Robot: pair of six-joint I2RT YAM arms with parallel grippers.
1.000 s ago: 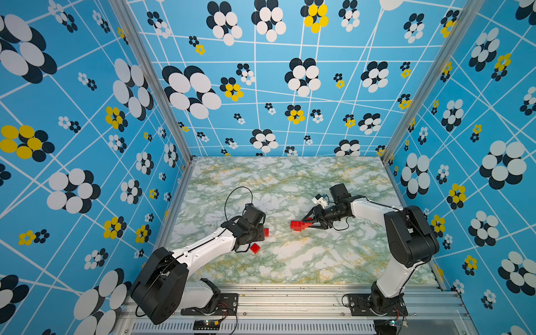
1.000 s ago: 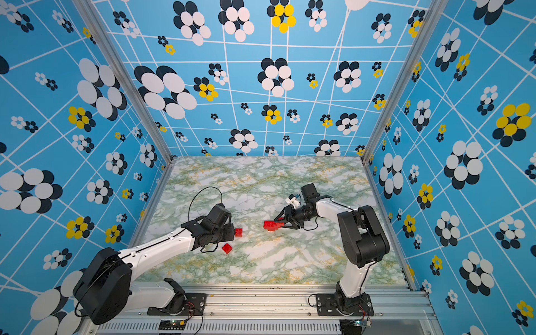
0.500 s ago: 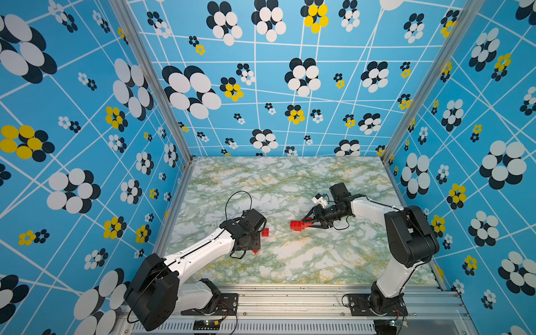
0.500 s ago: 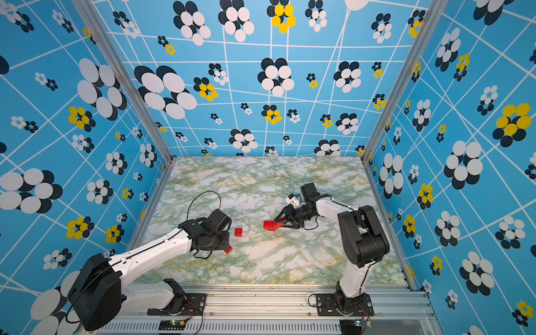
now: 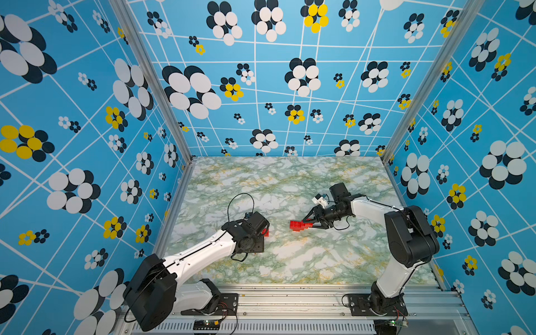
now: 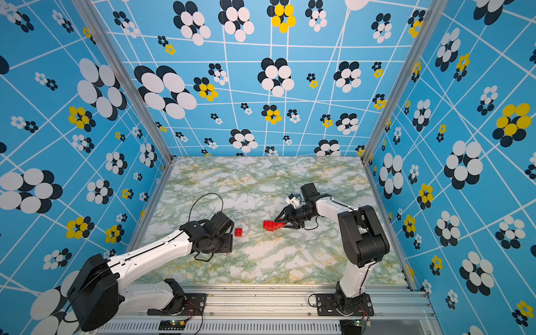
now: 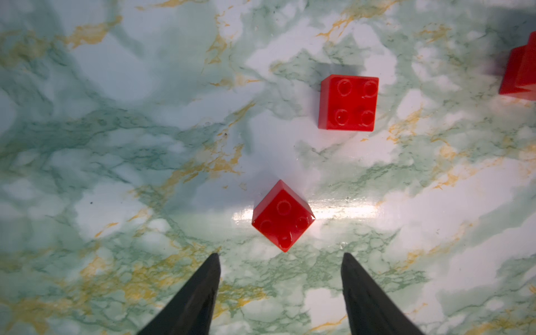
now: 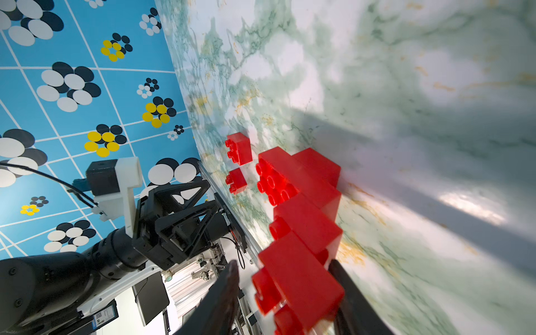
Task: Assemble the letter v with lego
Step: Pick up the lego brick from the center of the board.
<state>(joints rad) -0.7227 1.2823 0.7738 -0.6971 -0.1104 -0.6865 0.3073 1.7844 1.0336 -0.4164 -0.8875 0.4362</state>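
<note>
On the bench (image 5: 290, 261), the right gripper (image 5: 308, 223) pinches only the end brick of the stepped stack (image 5: 298, 225) near the bench's middle, so pressing could twist it loose, while the left gripper (image 7: 280, 261), jaws apart and empty, hangs just short of a brick (image 7: 283, 216) nearer the left edge, turned corner-on, so closing could squirt it away.

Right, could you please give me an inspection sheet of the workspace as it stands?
Surface: glossy marbled green-and-white tabletop.
Job's things: stepped cluster of red bricks in the right claw; square-on brick and diamond-turned brick loose, studs up, apart, near the left claw.
Clutter: nothing seen.
Grippers: left claw open, empty, just short of the diamond-turned brick; right claw shut on the stepped cluster.
Cables: black cable loops above the left wrist, off the bricks.
Surroundings: blue flower-patterned walls; aluminium rail in front.
</note>
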